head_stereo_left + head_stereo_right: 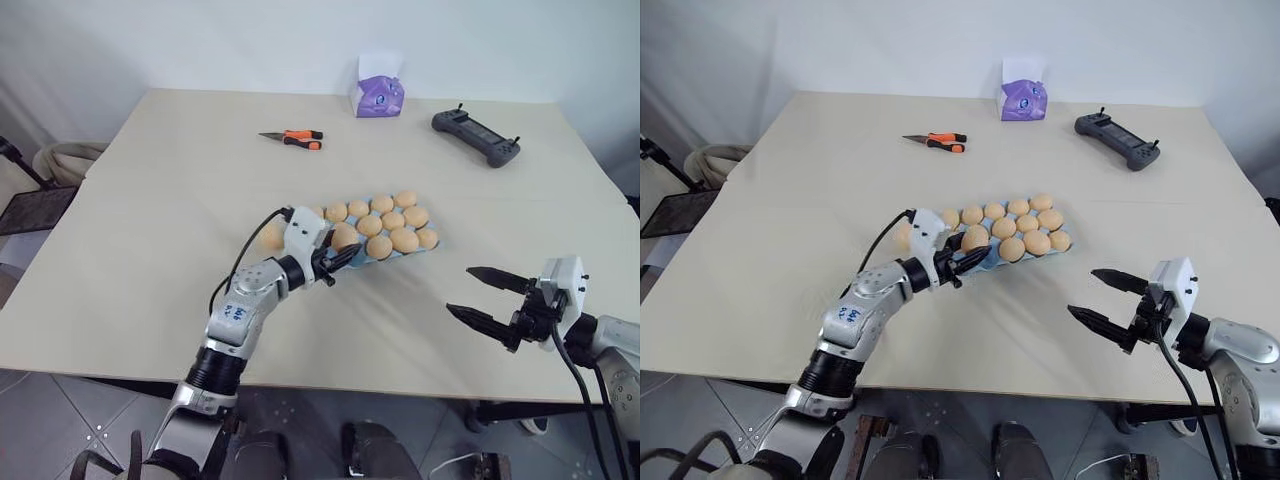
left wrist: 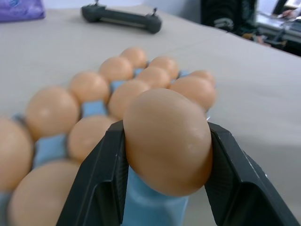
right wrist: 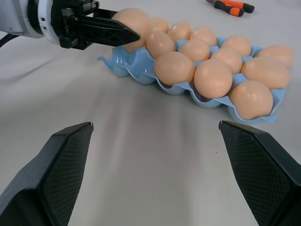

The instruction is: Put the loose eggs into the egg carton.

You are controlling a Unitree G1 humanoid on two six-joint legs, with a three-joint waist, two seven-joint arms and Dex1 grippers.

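Left arm reaches forward and inward from lower left, forearm angled up toward centre. Left gripper level, pointing forward and to right, black fingers clamped on egg. Right arm enters from lower right, wrist bent inward. Right gripper level, pointing left, fingers spread wide, nothing between them.

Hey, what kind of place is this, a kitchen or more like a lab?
More likely a lab or workshop than a kitchen. The plain beige table stands against a bare white wall and carries a handheld controller and orange-handled pliers beside the egg carton, with no kitchen fittings in view.
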